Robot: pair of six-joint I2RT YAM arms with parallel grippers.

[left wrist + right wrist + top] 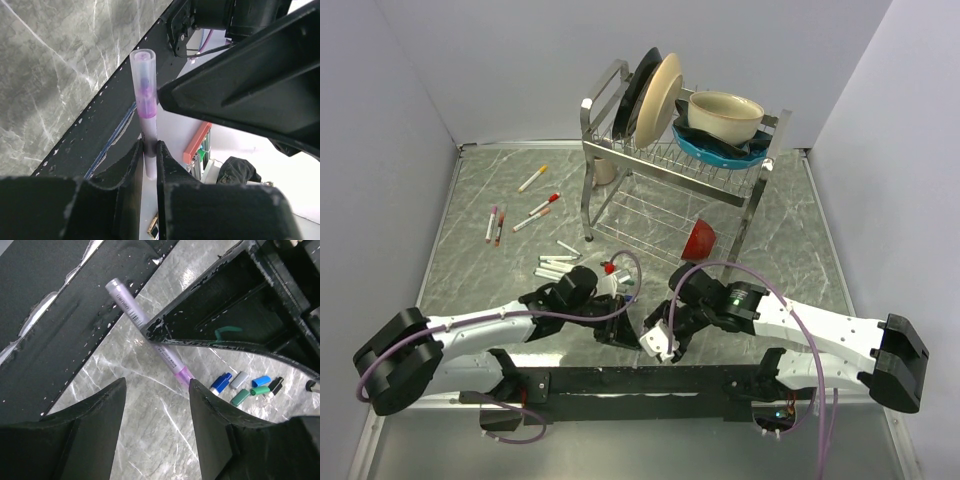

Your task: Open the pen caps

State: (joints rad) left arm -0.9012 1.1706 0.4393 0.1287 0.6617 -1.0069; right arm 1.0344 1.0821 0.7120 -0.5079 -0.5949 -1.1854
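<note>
My left gripper is shut on a thin pen whose end is a translucent purple cap; the pen sticks up out of the jaws. In the right wrist view the same pen lies slantwise, its pink-purple cap touching my right fingertip. My right gripper is open around nothing. Loose caps, blue, grey and green, lie on the table. From above, the left gripper and right gripper meet near the front centre.
Capped pens lie at the back left: yellow-capped, red-capped, pink-capped. Bare white barrels are piled by the left arm. A dish rack with plates and bowls stands behind, with a red bowl under it.
</note>
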